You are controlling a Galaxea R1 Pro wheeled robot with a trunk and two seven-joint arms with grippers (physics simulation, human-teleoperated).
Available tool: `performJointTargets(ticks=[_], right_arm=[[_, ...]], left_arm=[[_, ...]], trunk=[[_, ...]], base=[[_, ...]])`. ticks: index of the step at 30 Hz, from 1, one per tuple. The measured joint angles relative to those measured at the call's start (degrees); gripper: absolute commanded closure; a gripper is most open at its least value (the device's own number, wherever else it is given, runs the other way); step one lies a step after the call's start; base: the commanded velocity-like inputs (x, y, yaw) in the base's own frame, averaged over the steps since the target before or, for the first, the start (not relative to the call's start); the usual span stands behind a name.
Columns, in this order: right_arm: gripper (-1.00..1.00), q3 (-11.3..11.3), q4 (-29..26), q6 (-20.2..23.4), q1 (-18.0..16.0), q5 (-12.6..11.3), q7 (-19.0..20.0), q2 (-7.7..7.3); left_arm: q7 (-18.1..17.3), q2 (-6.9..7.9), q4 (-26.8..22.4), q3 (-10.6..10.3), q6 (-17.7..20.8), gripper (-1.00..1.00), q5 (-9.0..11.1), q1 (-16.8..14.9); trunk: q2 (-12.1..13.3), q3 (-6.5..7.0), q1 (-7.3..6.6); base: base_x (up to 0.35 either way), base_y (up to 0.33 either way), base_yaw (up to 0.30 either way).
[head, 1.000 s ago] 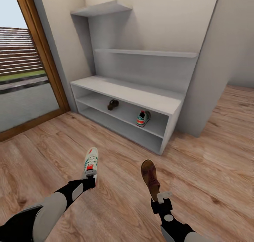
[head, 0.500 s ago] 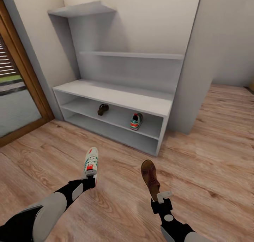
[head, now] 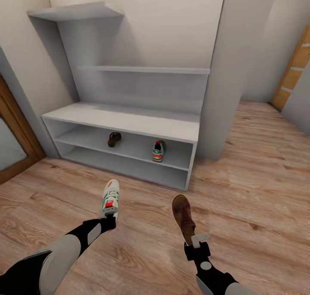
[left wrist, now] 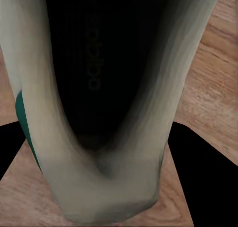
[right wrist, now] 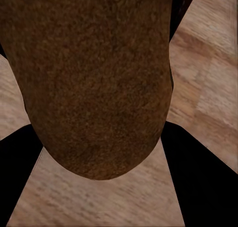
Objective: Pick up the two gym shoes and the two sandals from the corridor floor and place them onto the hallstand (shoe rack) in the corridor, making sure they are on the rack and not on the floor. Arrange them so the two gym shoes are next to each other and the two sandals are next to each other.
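1. Sneaker (head: pixel 110 197) pinched at the heel in my left gripper (head: pixel 110 217), above the floor (head: pixel 258 192).
2. Sandal (head: pixel 183 215) clamped in my right gripper (head: pixel 197 241).
3. Rack (head: pixel 129 121) ahead holds the other sandal (head: pixel 113 139) and other sneaker (head: pixel 159 151) on one shelf, apart.

Home corridor, hallstand (head: pixel 129 123), wood-plank floor (head: pixel 258 192)

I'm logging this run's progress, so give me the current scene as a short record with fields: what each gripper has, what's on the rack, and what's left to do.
left gripper: shut on the heel of a gym shoe
right gripper: shut on a sandal
hallstand: upper open compartment holds the second sandal and second gym shoe, set apart
floor: wood planks
remaining: both held shoes not yet on the rack; pairs not yet side by side
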Motion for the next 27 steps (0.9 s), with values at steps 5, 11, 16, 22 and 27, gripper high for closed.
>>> performJointTargets(ticks=[5, 11, 16, 22, 27], right_arm=[[1.0, 0.0, 0.0, 0.0, 0.0, 0.0, 0.0, 0.0], [1.0, 0.0, 0.0, 0.0, 0.0, 0.0, 0.0, 0.0], [1.0, 0.0, 0.0, 0.0, 0.0, 0.0, 0.0, 0.0], [1.0, 0.0, 0.0, 0.0, 0.0, 0.0, 0.0, 0.0], [1.0, 0.0, 0.0, 0.0, 0.0, 0.0, 0.0, 0.0]], left_arm=[[0.0, 0.13, 0.0, 0.0, 0.0, 1.0, 0.0, 0.0], [0.0, 0.15, 0.0, 0.0, 0.0, 1.0, 0.0, 0.0], [-0.1, 0.15, 0.0, 0.0, 0.0, 1.0, 0.1, 0.0], [0.0, 0.15, 0.0, 0.0, 0.0, 1.0, 0.0, 0.0], [-0.1, 0.15, 0.0, 0.0, 0.0, 1.0, 0.1, 0.0]], trunk=[[0.0, 0.24, 0.0], [0.0, 0.54, 0.0], [0.0, 0.78, 0.0], [0.0, 1.08, 0.0], [0.0, 1.32, 0.01]], base=[[0.086, 0.32, -0.3], [0.085, 0.32, -0.3], [0.083, 0.32, -0.3], [0.082, 0.32, -0.3], [0.042, 0.322, -0.3]])
